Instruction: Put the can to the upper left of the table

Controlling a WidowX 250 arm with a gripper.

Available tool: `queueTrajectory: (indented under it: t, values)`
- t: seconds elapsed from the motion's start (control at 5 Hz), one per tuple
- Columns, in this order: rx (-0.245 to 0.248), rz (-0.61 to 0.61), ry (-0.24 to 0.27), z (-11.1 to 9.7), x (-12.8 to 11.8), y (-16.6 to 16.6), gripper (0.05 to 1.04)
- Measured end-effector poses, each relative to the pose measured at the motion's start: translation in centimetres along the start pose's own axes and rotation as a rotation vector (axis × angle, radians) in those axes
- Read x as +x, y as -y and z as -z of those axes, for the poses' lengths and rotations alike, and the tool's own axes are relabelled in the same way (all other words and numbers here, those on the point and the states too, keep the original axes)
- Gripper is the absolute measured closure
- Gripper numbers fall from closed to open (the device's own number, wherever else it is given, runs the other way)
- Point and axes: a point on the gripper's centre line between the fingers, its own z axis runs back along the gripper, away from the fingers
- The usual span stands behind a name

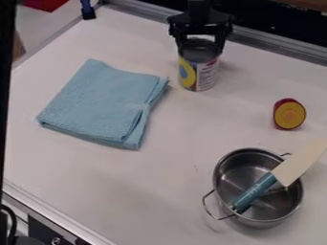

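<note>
The white table (185,139) is my whole field of work, and its upper left part, beyond the cloth's top corner, is where I should set the can down. The folded light-blue cloth (102,103) lies flat, its layers stacked into a thick pad, so its raised edge would make poor footing for anything tall; I judge it best passed by, not crossed low. Below and to the right of the cloth sits the round, shiny steel pot (258,186), two wire handles out at its sides, well out of my way. The cream-bladed knife with a teal handle (277,177) leans in it, handle end down inside and blade over the rim, propped by the pot wall.

I, the black two-finger gripper (201,50), hang just beyond the cloth's right-hand corner, with my jaws open around the upright metal can with a yellow, white and red label (199,72). I straddle it near the top without holding it, one finger at each side, which leaves its base free for a level landing; whether that base touches the table I cannot tell. A grip this high could let it swing if I hurried, so I would carry it gently leftward, above the cloth. Farthest right of the cloth, the red-skinned, yellow-faced toy fruit half (289,114) rests on its rounded edge, cut face showing, no obstacle.
</note>
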Motion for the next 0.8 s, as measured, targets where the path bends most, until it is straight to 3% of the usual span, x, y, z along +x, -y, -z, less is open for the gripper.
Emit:
queueTrajectory:
  t: [0.2, 0.8]
  values:
    - [-0.005, 0.039, -0.030, -0.3, -2.0, 0.4, 0.085]
    - [-0.050, 0.193, -0.055, -2.2, -8.1, 0.8, 0.085]
